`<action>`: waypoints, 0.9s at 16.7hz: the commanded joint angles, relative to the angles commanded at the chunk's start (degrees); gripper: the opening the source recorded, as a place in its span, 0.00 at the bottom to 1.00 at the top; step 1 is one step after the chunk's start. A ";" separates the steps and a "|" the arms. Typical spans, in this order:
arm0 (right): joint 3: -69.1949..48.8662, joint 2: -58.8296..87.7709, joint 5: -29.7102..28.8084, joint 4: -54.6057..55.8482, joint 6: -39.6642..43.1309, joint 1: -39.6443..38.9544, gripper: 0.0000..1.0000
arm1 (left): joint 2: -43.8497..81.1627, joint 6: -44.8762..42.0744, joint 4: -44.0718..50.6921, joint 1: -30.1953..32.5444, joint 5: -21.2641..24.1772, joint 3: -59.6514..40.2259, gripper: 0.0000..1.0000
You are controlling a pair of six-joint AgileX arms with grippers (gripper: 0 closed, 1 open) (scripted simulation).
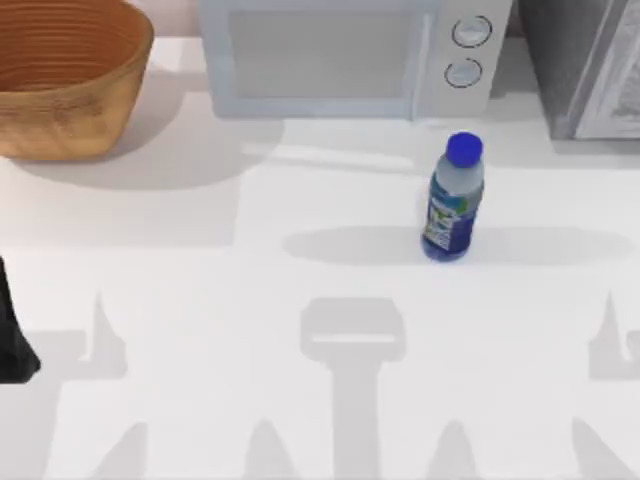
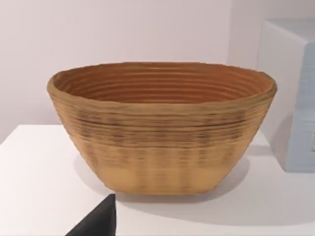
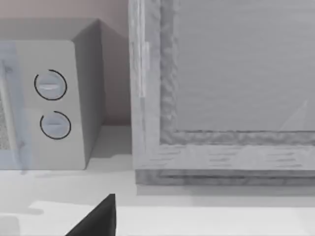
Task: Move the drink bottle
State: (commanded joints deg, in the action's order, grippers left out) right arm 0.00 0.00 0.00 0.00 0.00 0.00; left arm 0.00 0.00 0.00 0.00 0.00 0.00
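Bottle-wise, the drink bottle (image 1: 453, 201) stands upright on the white table (image 1: 200, 300), right of centre in the top view, just in front of the microwave (image 1: 345, 55) and below its two round dials (image 1: 468, 50). It's clear plastic with a round blue cap (image 1: 463, 149) and a blue, green and white label (image 1: 447, 222); there's print on that label but I honestly can't read any of it, no brand I can make out.

My left arm (image 1: 12, 335) sits parked at the table's left edge, a dark shape in the top view. Can't tell whether either of my claws is spread or pressed together; nothing is touching the bottle.

Over at the far left corner sits a woven brown basket (image 1: 65, 75), well apart from the bottle; my left wrist view looks straight at its ribbed side (image 2: 160, 142). My right wrist view faces the microwave's dial end (image 3: 51, 105) and a grey cabinet (image 3: 231, 88) next to it, which sits at the table's far right (image 1: 590, 65).
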 joint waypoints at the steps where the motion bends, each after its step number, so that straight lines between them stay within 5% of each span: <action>1: 0.00 0.00 0.00 0.00 0.00 0.00 1.00 | 0.00 0.00 0.00 0.00 0.00 0.00 1.00; 8: 0.00 0.00 0.00 0.00 0.00 0.00 1.00 | 12.43 0.46 -11.21 5.14 0.70 -5.36 1.00; 15: 0.00 0.00 0.00 0.00 0.00 0.00 1.00 | 52.29 0.21 -38.48 17.52 1.64 -17.22 1.00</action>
State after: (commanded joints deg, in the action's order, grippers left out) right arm 0.00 0.00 0.00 0.00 0.00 0.00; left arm 52.29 0.21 -38.48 17.52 1.64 -17.22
